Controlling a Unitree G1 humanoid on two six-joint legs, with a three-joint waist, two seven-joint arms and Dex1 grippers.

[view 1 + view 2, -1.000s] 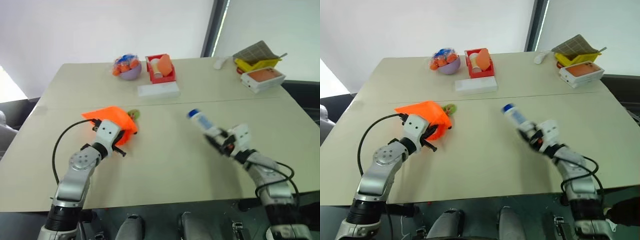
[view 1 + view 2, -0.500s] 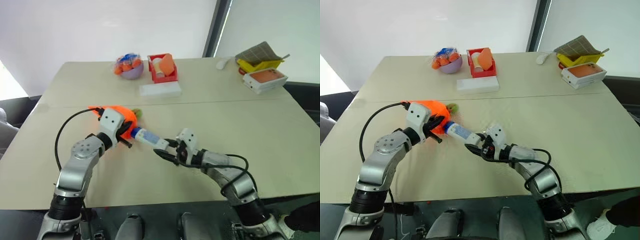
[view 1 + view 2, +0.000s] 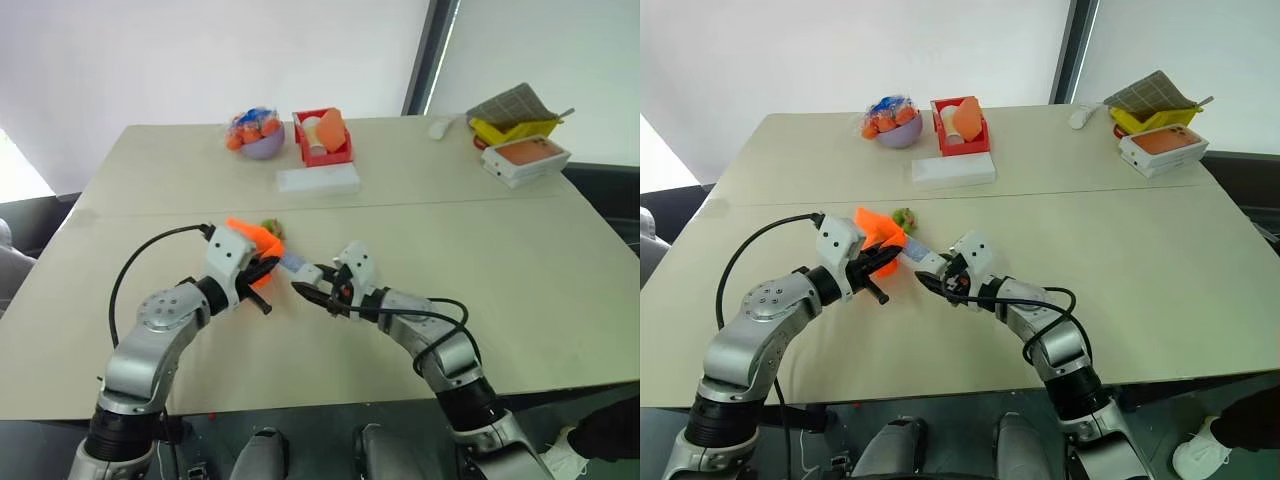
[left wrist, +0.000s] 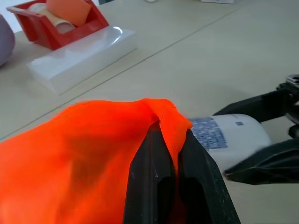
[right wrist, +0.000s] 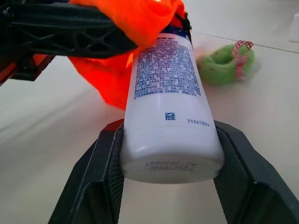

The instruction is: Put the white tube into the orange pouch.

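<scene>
Bare beige tabletop lies open around the two meeting arms, while a flat white box, red plastic basket and purple bowl (all close together) line the far side.

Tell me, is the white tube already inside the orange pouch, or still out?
Partly in: the white tube's cap end is hidden in the orange pouch; its base is outside.

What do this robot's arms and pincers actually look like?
Both arms are silvery-grey metal with rounded joints and white wrist blocks. A black cable loops along the left arm; another curls beside the right. The left pincer and the right pincer each have two black fingers.
</scene>
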